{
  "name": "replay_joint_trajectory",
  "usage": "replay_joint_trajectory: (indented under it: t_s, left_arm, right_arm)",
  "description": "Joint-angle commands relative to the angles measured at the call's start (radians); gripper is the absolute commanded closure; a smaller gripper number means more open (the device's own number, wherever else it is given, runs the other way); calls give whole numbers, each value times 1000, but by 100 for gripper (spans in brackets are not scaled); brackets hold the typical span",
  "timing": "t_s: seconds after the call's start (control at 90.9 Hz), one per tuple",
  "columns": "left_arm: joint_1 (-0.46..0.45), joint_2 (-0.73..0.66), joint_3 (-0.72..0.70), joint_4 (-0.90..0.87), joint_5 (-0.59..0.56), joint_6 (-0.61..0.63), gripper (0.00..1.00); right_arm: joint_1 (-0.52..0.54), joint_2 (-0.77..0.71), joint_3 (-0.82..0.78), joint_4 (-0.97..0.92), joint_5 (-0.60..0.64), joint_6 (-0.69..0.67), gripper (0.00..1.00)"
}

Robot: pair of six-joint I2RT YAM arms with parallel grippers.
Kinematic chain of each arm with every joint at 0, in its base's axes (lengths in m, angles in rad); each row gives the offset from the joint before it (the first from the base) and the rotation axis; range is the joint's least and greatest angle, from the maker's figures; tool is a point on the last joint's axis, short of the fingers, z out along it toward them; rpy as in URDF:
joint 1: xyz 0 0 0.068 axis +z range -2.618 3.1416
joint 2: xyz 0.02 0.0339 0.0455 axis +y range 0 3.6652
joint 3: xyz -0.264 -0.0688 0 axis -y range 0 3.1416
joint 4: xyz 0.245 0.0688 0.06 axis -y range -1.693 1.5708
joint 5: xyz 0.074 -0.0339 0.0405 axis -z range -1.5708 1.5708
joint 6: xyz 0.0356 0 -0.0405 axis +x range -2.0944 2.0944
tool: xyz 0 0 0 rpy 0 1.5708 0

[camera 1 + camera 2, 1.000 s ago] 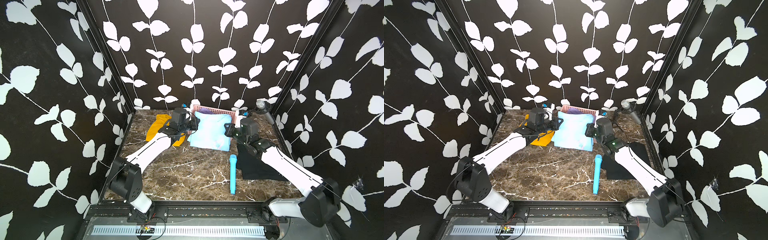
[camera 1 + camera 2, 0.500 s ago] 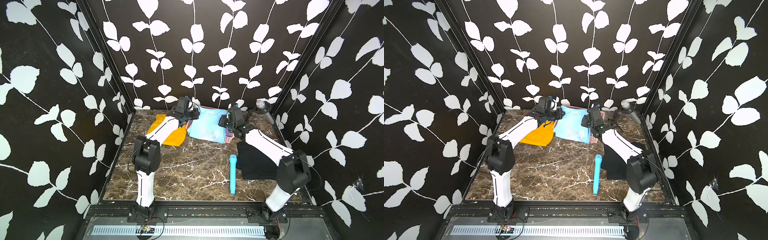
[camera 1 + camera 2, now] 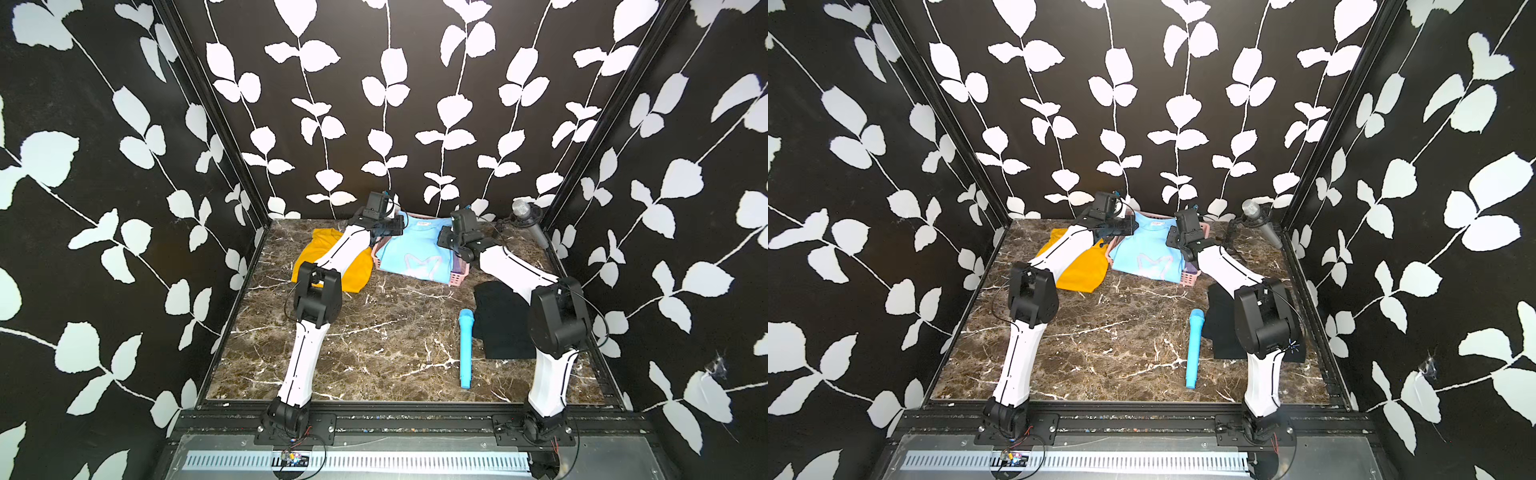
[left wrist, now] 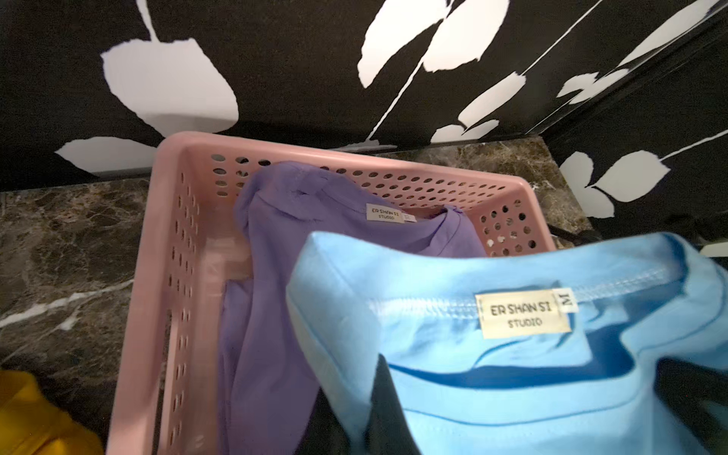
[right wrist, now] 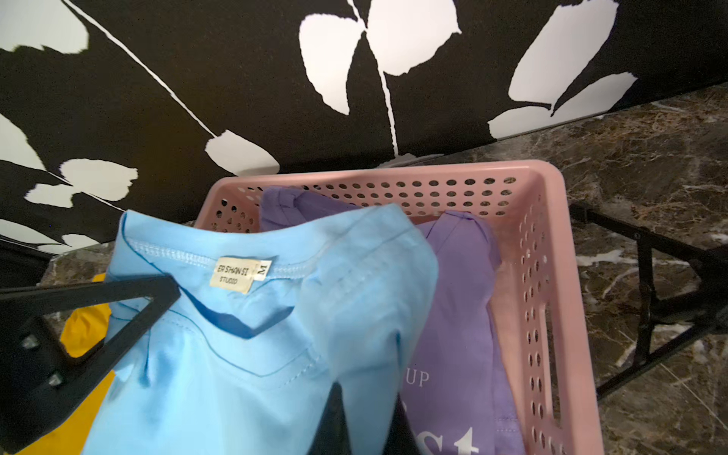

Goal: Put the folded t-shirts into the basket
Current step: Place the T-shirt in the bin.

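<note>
Presently one shirt is in: the lilac shirt lies inside the basket. The left end effector and right end effector are clamped on the blue shirt, which is draped over the basket at upper centre. The mustard shirt and black shirt wait on the tabletop.

Looked like a robotics lab's recording booth, not a home. Was closed in on three sides by black panels printed with white leaves, with black metal posts at the corners. Had a marble-look tabletop, a left arm and a right arm bolted to a black rail along the front edge, loose wiring below, a studio microphone in a back corner, and a pink basket.
</note>
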Motion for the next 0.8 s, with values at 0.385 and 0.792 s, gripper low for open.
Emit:
replay_joint_trajectory:
  t_s: [0.385, 0.792]
  left_arm:
    - [6, 174, 177, 71, -15, 49, 100]
    - [5, 278, 287, 73, -42, 46, 100]
  right_arm:
    - [-57, 184, 168, -26, 21, -85, 100]
    - [-90, 261, 219, -40, -6, -99, 96]
